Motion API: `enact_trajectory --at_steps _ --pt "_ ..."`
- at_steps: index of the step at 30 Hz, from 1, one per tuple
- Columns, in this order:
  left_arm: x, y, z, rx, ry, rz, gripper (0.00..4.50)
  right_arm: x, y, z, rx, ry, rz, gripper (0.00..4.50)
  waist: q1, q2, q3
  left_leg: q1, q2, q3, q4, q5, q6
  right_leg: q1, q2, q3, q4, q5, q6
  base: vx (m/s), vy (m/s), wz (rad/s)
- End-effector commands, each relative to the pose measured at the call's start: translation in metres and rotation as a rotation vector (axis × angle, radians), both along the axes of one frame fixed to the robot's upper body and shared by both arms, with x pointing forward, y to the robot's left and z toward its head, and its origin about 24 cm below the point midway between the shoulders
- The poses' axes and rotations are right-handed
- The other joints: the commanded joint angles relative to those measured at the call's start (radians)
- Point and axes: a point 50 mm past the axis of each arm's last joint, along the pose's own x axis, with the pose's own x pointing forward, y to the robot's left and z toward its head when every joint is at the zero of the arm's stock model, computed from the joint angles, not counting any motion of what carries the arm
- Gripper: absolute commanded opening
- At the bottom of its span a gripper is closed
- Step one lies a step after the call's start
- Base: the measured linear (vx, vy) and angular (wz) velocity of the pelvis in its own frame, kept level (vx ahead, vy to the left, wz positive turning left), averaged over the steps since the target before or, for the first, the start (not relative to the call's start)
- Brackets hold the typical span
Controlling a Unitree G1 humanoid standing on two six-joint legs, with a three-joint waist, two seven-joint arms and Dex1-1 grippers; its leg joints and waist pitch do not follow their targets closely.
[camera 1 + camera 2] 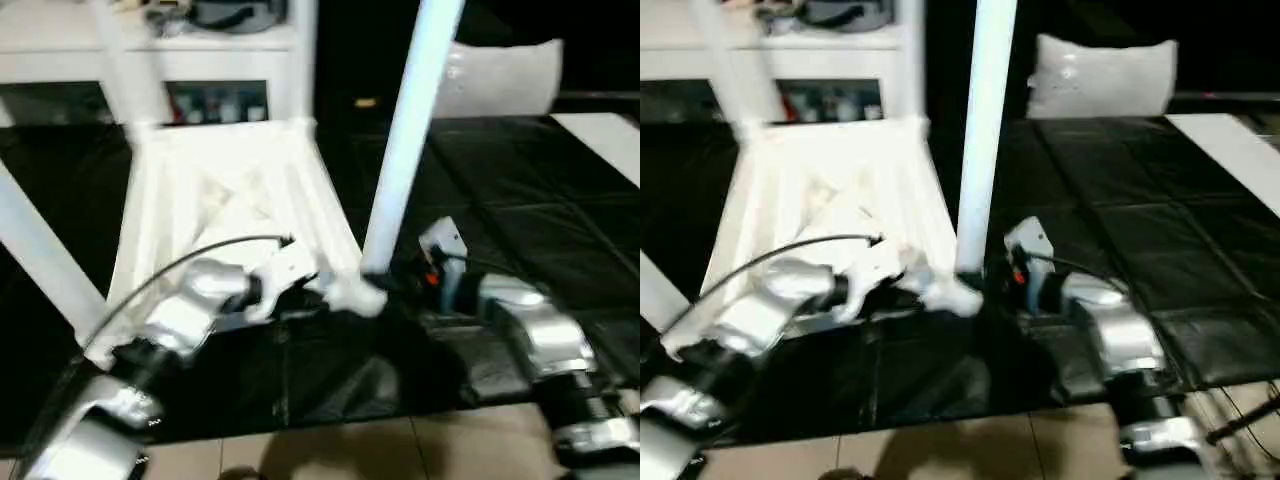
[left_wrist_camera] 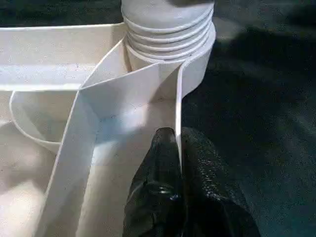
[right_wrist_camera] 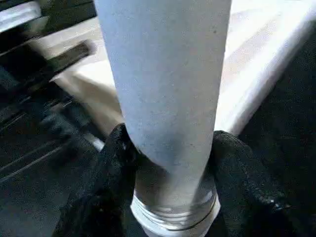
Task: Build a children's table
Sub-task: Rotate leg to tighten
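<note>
Upturned table top [image 1: 215, 195] lay on the black floor mat [image 1: 520, 200]. Left pincer [image 2: 177, 163] was clamped on its thin rim; right pincer [image 3: 170, 163] was closed around the leg [image 1: 405, 130] near its threaded base. The plastic appeared light, stiff and slippery.

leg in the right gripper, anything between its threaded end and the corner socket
Nothing visible. The leg stands at the near corner socket, its threaded end already at the socket's mouth. The right gripper clasps it low down; the left gripper pinches the tabletop's rim beside the socket.
</note>
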Motion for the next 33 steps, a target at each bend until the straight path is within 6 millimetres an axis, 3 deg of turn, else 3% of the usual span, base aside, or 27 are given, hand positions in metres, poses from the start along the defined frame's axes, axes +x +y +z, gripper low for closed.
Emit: enact_trajectory --at_steps 1,4,5,6,11,12,14,16,17,19,20,24,27,29,31,33 --pt "0.010 -0.029 0.014 -0.039 -0.075 0.068 0.00 0.003 0.036 -0.010 0.012 0.046 -0.056 1.96 0.002 -0.004 -0.055 0.006 0.008 -0.005 -0.076 -0.244 -0.022 0.031 -0.073 0.041 -0.112 -0.363 -0.128 0.000 0.000 0.00" --pt "0.013 -0.037 0.017 -0.032 -0.109 0.109 0.00 0.008 0.035 -0.006 0.067 0.018 -0.152 1.96 -0.009 -0.006 -0.057 0.004 0.007 -0.007 -0.076 -0.238 -0.023 0.034 -0.071 0.043 -0.108 -0.320 -0.135 0.000 0.000 0.00" --pt "0.013 -0.037 0.017 -0.029 -0.116 0.107 0.00 0.008 0.035 -0.003 0.102 0.012 -0.150 2.51 -0.009 -0.005 -0.060 0.002 0.007 -0.008 -0.075 -0.228 -0.016 0.039 -0.071 0.044 -0.107 -0.284 -0.140 0.000 0.000 0.00" --pt "0.013 -0.037 0.017 -0.028 -0.117 0.107 0.00 0.008 0.034 -0.003 0.104 0.011 -0.149 2.51 -0.008 -0.005 -0.062 0.003 0.008 -0.007 -0.074 -0.219 -0.011 0.039 -0.070 0.045 -0.104 -0.254 -0.145 0.000 0.000 0.00" --pt "0.014 -0.027 0.014 0.018 -0.154 0.089 0.00 -0.005 0.017 0.001 0.147 -0.010 -0.067 2.94 0.002 0.001 -0.076 -0.006 0.009 -0.004 -0.060 -0.085 0.044 0.050 -0.062 0.044 -0.075 0.091 -0.203 0.000 0.000 0.00" --pt "0.012 -0.021 0.013 0.034 -0.163 0.054 0.00 -0.011 0.002 0.003 0.140 -0.029 -0.037 3.09 0.005 0.001 -0.073 -0.008 0.006 -0.004 -0.060 -0.093 0.052 0.052 -0.062 0.042 -0.077 0.093 -0.207 0.000 0.000 0.00" --pt "0.012 -0.018 0.013 0.039 -0.163 0.041 0.00 -0.012 -0.004 0.004 0.136 -0.037 -0.029 3.18 0.007 -0.001 -0.072 -0.010 0.007 -0.003 -0.060 -0.115 0.057 0.054 -0.066 0.042 -0.079 0.066 -0.208 0.000 0.000 0.00" --pt "0.010 -0.017 0.013 0.036 -0.178 0.001 0.00 -0.013 -0.011 0.005 0.134 -0.044 -0.018 3.30 0.003 -0.002 -0.068 -0.008 0.007 -0.003 -0.063 -0.152 0.049 0.052 -0.068 0.041 -0.088 -0.018 -0.201 0.000 0.000 0.00" --pt "0.007 -0.015 0.015 0.026 -0.198 -0.071 0.00 -0.016 -0.020 0.009 0.136 -0.052 0.002 3.46 0.003 0.003 -0.067 -0.007 0.008 -0.003 -0.064 -0.161 0.045 0.049 -0.068 0.041 -0.090 -0.040 -0.199 0.000 0.000 0.00" --pt "-0.001 -0.013 0.018 0.020 -0.223 -0.226 0.00 -0.022 -0.032 0.015 0.133 -0.065 0.052 3.60 0.009 0.003 -0.065 -0.003 0.012 -0.004 -0.066 -0.176 0.041 0.046 -0.070 0.044 -0.097 -0.088 -0.193 0.000 0.000 0.00" --pt "-0.003 -0.013 0.018 0.019 -0.224 -0.263 0.00 -0.023 -0.035 0.017 0.131 -0.067 0.064 3.69 0.015 0.004 -0.067 -0.003 0.014 -0.004 -0.066 -0.170 0.041 0.047 -0.069 0.046 -0.094 -0.076 -0.185 0.000 0.000 0.00" --pt "-0.011 -0.015 0.021 -0.007 -0.206 -0.398 0.00 -0.031 -0.044 0.024 0.124 -0.074 0.141 4.00 0.037 0.010 -0.070 0.005 0.020 0.001 -0.063 -0.154 0.044 0.037 -0.067 0.045 -0.083 -0.003 -0.209 0.000 0.000 0.00" --pt "-0.020 -0.025 0.023 -0.048 -0.193 -0.494 0.00 -0.041 -0.048 0.027 0.117 -0.057 0.234 4.20 0.060 0.010 -0.074 0.004 0.024 0.000 -0.059 -0.125 0.055 0.040 -0.069 0.044 -0.074 0.057 -0.222 0.000 0.000 0.00" --pt "-0.021 -0.028 0.022 -0.052 -0.198 -0.502 0.00 -0.044 -0.049 0.027 0.106 -0.052 0.252 4.32 0.065 0.007 -0.077 -0.001 0.023 0.000 -0.055 -0.101 0.063 0.041 -0.070 0.043 -0.068 0.104 -0.232 0.000 0.000 0.00" --pt "-0.021 -0.028 0.022 -0.055 -0.200 -0.506 0.00 -0.045 -0.049 0.026 0.100 -0.044 0.259 4.42 0.067 0.007 -0.075 -0.003 0.022 0.000 -0.055 -0.107 0.065 0.040 -0.071 0.041 -0.070 0.094 -0.233 0.000 0.000 0.00" --pt "-0.019 -0.028 0.022 -0.060 -0.204 -0.504 0.00 -0.047 -0.050 0.026 0.089 -0.033 0.274 4.42 0.065 0.005 -0.072 -0.004 0.021 0.000 -0.057 -0.140 0.059 0.041 -0.073 0.041 -0.078 0.020 -0.218 0.000 0.000 0.00"
